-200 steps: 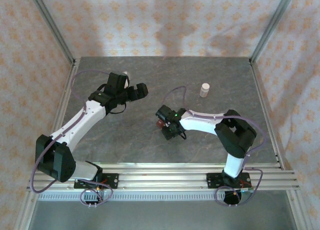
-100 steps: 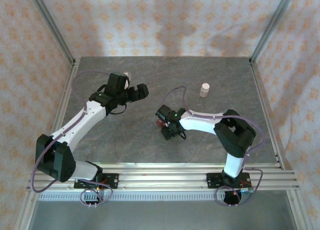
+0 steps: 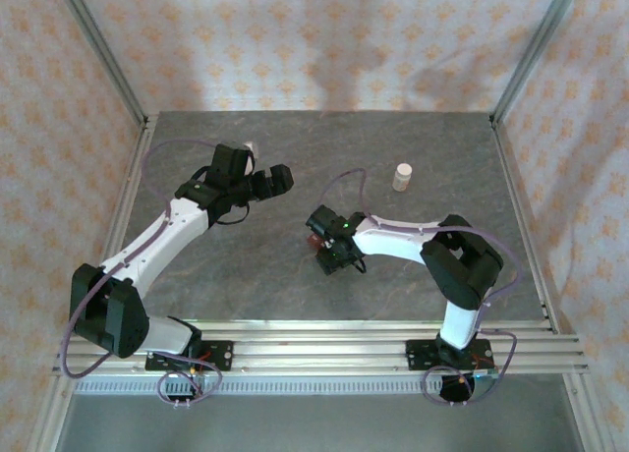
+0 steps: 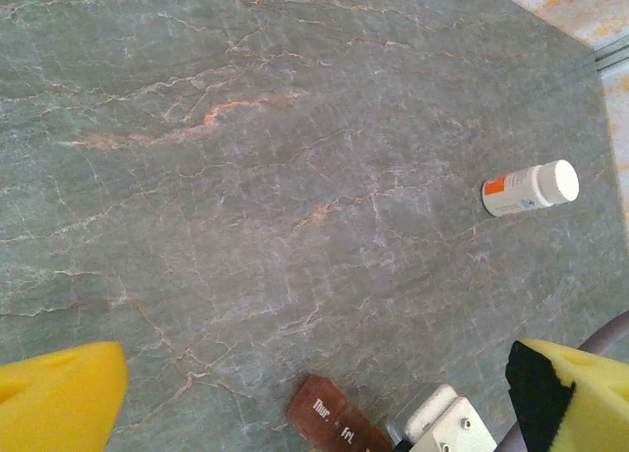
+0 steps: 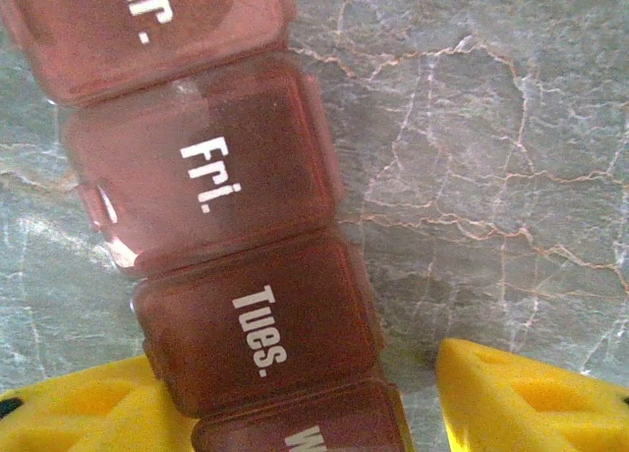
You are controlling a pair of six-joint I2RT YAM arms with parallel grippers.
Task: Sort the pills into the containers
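1. Far left: the left gripper hangs above the grey marbled table. Its yellow foam pads are spread to opposite edges of the left wrist view, jaws wide apart with nothing between them.

2. Centre: the containers, a reddish-brown strip of joined square compartments, lie flat on the table near its middle with their lids down. Two lids read "Fri." and "Tues."; the lettering on the ones at either end is cut off. One end of the strip also shows at the bottom of the left wrist view.

3. Just right of centre: the right gripper is low over the strip, jaws partly open and straddling it at the "Tues." compartment. In the right wrist view, the pad on the left sits against or just beside the strip's edge; which one cannot be told. The pad on the right stands apart from the strip, with bare marble between them. Nothing is gripped.

4. Right: a small white bottle stands upright toward the back of the table, well apart from both grippers and the strip. The left wrist view shows an orange patch on its label.
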